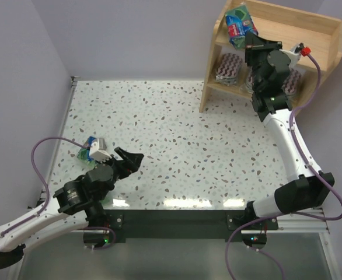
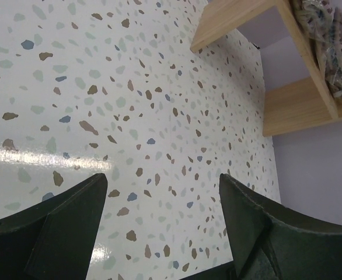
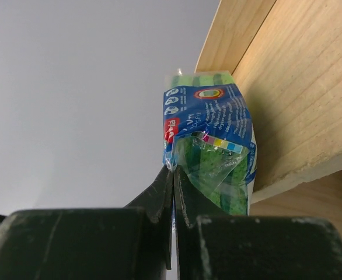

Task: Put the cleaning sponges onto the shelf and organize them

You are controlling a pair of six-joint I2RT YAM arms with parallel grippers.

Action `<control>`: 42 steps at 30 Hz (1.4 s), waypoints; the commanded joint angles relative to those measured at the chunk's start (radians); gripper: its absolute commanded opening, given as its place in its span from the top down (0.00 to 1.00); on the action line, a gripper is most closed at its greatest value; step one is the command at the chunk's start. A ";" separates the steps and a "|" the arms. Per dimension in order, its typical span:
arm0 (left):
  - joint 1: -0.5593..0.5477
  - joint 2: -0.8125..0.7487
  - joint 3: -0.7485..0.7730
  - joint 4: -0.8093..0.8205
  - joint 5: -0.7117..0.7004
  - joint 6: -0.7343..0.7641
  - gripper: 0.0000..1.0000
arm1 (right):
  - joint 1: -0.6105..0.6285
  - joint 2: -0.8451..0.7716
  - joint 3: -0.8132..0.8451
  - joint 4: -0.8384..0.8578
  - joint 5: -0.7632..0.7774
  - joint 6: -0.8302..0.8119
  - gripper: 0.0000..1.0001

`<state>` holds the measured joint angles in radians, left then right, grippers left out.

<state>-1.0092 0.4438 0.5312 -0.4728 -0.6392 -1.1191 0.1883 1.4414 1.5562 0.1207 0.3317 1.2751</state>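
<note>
The wooden shelf (image 1: 311, 35) stands at the far right corner. My right gripper (image 1: 248, 41) is shut on the wrapper edge of a green sponge pack with a blue label (image 1: 240, 24) and holds it at the left end of the upper tier. In the right wrist view the gripper (image 3: 174, 168) pinches the plastic of this pack (image 3: 209, 131) beside the shelf board (image 3: 299, 87). Maroon zigzag packs (image 1: 228, 69) lie on the lower tier. Another green pack (image 1: 91, 149) lies on the table beside my left arm. My left gripper (image 1: 130, 158) is open and empty over the table.
The speckled table (image 1: 177, 128) is bounded by grey walls at the back and left. In the left wrist view the open gripper (image 2: 162, 198) faces the shelf (image 2: 299, 99), with zigzag packs (image 2: 328, 46) on its lower tier. My right arm partly hides the lower tier's right half.
</note>
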 commanded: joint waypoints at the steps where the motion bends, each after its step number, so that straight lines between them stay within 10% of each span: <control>1: 0.001 -0.019 0.013 -0.027 -0.037 -0.025 0.18 | 0.031 0.019 0.051 -0.012 0.159 -0.040 1.00; 29: 0.001 -0.042 0.035 -0.084 -0.050 -0.045 0.14 | 0.120 0.292 0.340 -0.197 0.337 0.106 0.99; 36: 0.001 -0.045 0.046 -0.110 -0.063 -0.061 0.12 | 0.119 0.317 0.349 -0.133 0.256 0.072 0.56; 42: 0.001 -0.051 0.053 -0.128 -0.083 -0.067 0.09 | 0.119 0.199 0.199 -0.012 0.189 0.040 0.43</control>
<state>-1.0092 0.4030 0.5396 -0.5766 -0.6697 -1.1683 0.3012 1.7214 1.8301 0.0536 0.5709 1.3514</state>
